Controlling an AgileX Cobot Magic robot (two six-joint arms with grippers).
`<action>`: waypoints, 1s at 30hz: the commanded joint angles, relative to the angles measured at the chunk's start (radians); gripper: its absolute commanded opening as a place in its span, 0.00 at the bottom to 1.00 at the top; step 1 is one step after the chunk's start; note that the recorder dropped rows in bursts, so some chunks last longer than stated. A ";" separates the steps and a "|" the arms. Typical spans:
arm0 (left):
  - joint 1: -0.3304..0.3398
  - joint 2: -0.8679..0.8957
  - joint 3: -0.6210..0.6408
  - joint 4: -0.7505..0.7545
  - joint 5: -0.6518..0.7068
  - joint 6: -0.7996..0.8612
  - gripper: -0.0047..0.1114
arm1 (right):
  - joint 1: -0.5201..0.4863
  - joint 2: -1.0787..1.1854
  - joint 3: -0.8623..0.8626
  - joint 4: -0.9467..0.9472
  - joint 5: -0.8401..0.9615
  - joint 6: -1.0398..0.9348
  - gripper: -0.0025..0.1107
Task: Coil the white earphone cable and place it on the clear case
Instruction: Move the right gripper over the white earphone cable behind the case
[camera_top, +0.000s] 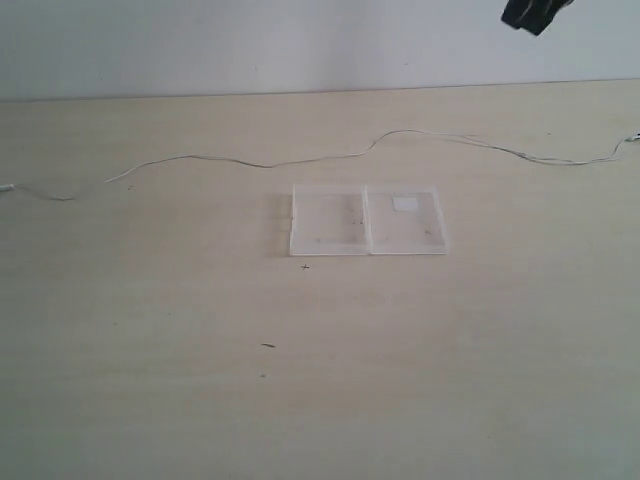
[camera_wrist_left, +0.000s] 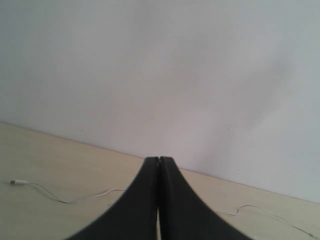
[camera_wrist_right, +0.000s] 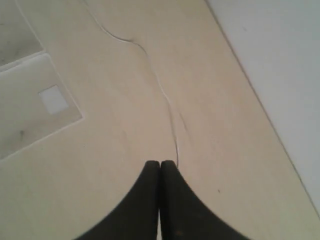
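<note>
On the left, my left pincer (camera_wrist_left: 159, 161) is lifted and aimed at the wall (camera_wrist_left: 150, 75), its fingers pressed together on nothing. The white earphone cable (camera_top: 330, 157) lies uncoiled along the far part of the table (camera_top: 300, 380). It runs from the left edge of the exterior view to the right edge, near the seam with the wall. Just in front of its middle, apart from it, the clear case (camera_top: 325, 225) lies opened flat, its label (camera_top: 405, 204) on the right half. Broad bare wood spreads in front of the case. On the right, my right pincer (camera_wrist_right: 160, 164) hangs high, tilted down over the cable's right stretch, fingers closed and holding nothing.
</note>
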 joint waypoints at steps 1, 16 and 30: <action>0.002 -0.004 -0.002 0.000 -0.006 -0.006 0.04 | 0.028 0.116 -0.053 0.016 0.007 -0.054 0.02; 0.002 -0.004 -0.002 0.000 -0.006 -0.006 0.04 | 0.172 0.469 -0.351 -0.108 -0.009 -0.077 0.02; 0.002 -0.004 -0.002 0.000 -0.006 -0.006 0.04 | 0.178 0.518 -0.351 -0.125 -0.299 -0.026 0.22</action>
